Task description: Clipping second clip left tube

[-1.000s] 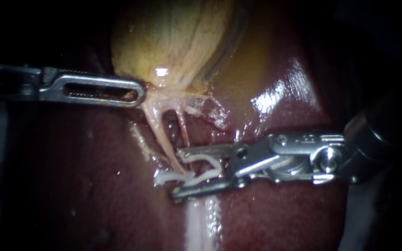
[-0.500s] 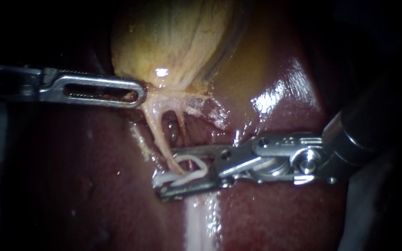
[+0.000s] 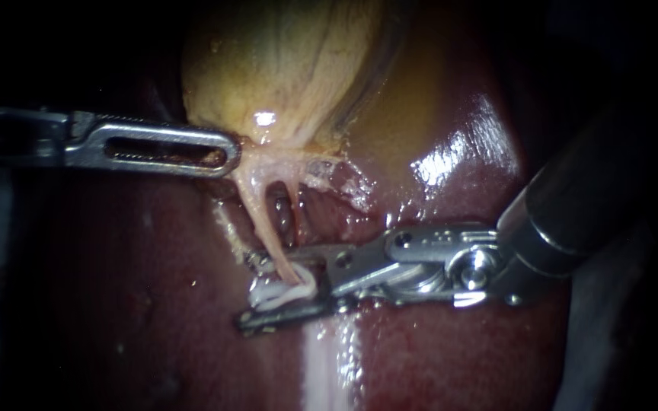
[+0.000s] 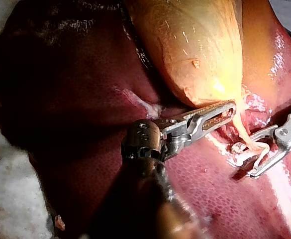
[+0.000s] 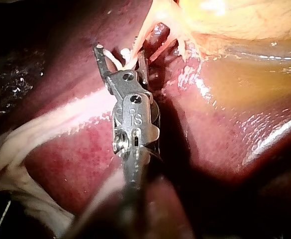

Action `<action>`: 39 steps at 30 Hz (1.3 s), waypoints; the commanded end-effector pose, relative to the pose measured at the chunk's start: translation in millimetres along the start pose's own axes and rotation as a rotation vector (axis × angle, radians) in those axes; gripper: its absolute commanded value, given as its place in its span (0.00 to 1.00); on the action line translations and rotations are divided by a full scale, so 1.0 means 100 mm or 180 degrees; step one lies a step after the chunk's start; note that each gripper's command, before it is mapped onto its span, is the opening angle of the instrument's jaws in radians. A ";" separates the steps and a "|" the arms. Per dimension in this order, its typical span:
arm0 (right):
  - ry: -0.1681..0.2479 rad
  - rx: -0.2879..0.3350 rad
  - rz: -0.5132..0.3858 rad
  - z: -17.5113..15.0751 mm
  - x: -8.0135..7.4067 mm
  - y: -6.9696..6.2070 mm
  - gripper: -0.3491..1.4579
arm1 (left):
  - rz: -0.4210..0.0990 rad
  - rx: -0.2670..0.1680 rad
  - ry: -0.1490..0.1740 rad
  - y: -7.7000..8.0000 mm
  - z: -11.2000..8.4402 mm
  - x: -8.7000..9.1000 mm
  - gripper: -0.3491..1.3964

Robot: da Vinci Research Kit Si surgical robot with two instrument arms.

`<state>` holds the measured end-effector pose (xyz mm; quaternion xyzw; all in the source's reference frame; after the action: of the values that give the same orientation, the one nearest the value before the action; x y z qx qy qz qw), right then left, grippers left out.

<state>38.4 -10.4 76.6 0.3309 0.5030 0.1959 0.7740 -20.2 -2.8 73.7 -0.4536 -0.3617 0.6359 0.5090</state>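
Note:
The yellow gallbladder (image 3: 283,61) lies on the dark red liver (image 3: 436,350). From its neck two pale tubes run down: the left tube (image 3: 264,221) and the thinner right tube (image 3: 296,202). My left instrument (image 3: 226,156) comes in level, its slotted jaws shut on the tissue at the gallbladder's neck; the left wrist view shows this left instrument (image 4: 230,108) too. My right instrument (image 3: 257,289) straddles the left tube low down, one jaw on each side, holding a white clip (image 3: 308,285) around it. Another white clip (image 3: 264,295) sits on the tube just beside it.
A pale streak of tissue (image 3: 329,365) runs down the liver below the right instrument's jaws. Wet glare marks the liver (image 3: 451,152) to the right of the gallbladder. In the right wrist view, pale fibrous tissue (image 5: 16,144) lies beside the shaft.
My right instrument has slid left, so its jaws and the clip now reach past the left tube. Its shaft shows further into view. The left instrument has held still.

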 end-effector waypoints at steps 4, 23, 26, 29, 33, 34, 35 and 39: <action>-0.0002 0.0009 0.0018 0.004 -0.001 0.000 0.47 | -0.0001 0.0001 0.0000 0.000 0.000 0.000 0.00; 0.0007 -0.0020 0.0088 0.005 -0.003 0.004 0.32 | -0.0001 0.0002 0.0001 0.000 0.001 0.000 0.00; 0.0004 0.0002 0.0142 0.003 -0.005 0.005 0.15 | -0.0001 0.0002 0.0001 0.000 0.001 0.000 0.00; 0.0008 0.0001 0.0199 0.002 -0.005 0.006 0.03 | -0.0001 0.0002 0.0001 0.000 0.001 0.000 0.00; 0.0010 0.0001 0.0255 0.001 -0.006 0.008 0.00 | -0.0001 0.0002 0.0001 0.000 0.001 0.000 0.00; 0.0010 0.0002 0.0273 0.001 -0.007 0.008 0.00 | -0.0001 0.0002 0.0001 0.000 0.001 0.000 0.00; 0.0011 0.0003 0.0291 0.000 -0.007 0.009 0.00 | -0.0001 0.0002 0.0001 0.000 0.001 0.000 0.00; -0.0026 -0.0003 0.0311 -0.002 -0.009 0.009 0.00 | -0.0001 0.0002 0.0001 0.000 0.001 0.000 0.00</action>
<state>37.9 -10.4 77.8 0.3563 0.4829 0.2324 0.7655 -20.3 -2.8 73.7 -0.4535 -0.3615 0.6359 0.5093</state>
